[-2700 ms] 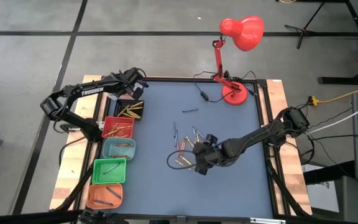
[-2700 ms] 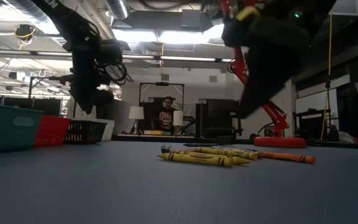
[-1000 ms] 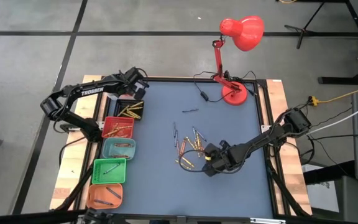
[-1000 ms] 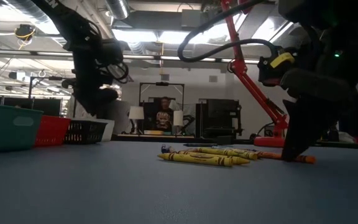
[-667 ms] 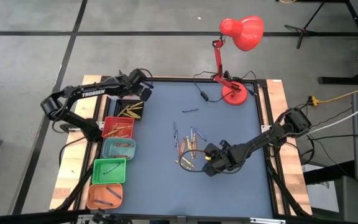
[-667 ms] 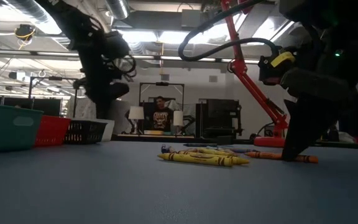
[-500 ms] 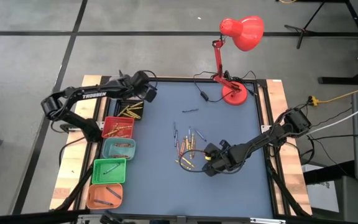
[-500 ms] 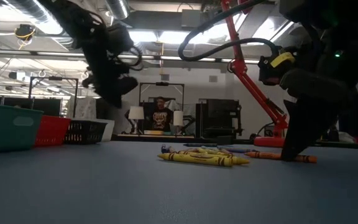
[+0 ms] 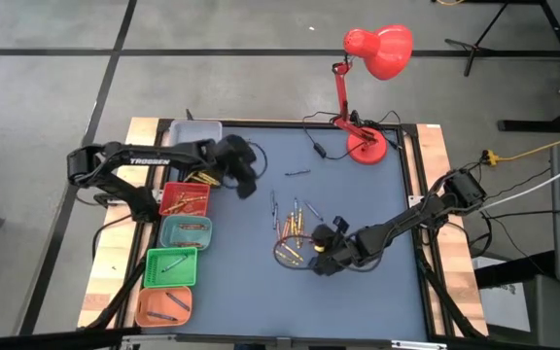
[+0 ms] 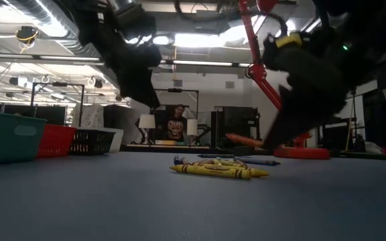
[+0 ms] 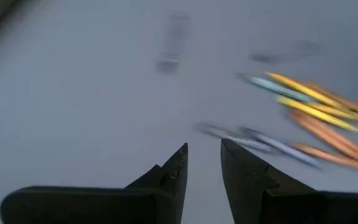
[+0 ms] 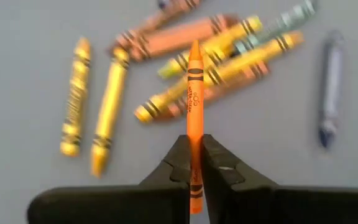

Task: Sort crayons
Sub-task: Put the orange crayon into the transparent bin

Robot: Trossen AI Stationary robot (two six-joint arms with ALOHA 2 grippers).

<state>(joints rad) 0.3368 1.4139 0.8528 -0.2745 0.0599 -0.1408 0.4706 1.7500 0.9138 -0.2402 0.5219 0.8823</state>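
Small plastic bins [image 9: 178, 229] down the table's left are loaded with crayons [image 9: 293, 226]; one orange crayon [image 12: 194, 93] is pinched by the right gripper [image 12: 195, 155], the left gripper [image 11: 202, 163] is left spread, empty.

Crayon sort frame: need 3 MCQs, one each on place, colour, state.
1. Where do the loose crayons lie?
A. On the table's middle, near the right gripper
B. Inside the green bin
C. Under the lamp's base

2. What colour is the crayon between the right gripper's fingers?
A. Blue
B. Orange
C. Green

3. How does the left gripper stand?
A. Shut on a yellow crayon
B. Open, holding nothing
C. Resting inside the red bin

Answers:
1. A: the high view shows the pile on the blue table beside the right gripper, apart from the row of bins at the left edge.
2. B: the right wrist view shows an orange crayon clamped between the fingers, lifted above the pile.
3. B: the left wrist view shows the left gripper with a gap between its fingertips and nothing in it, above bare table.
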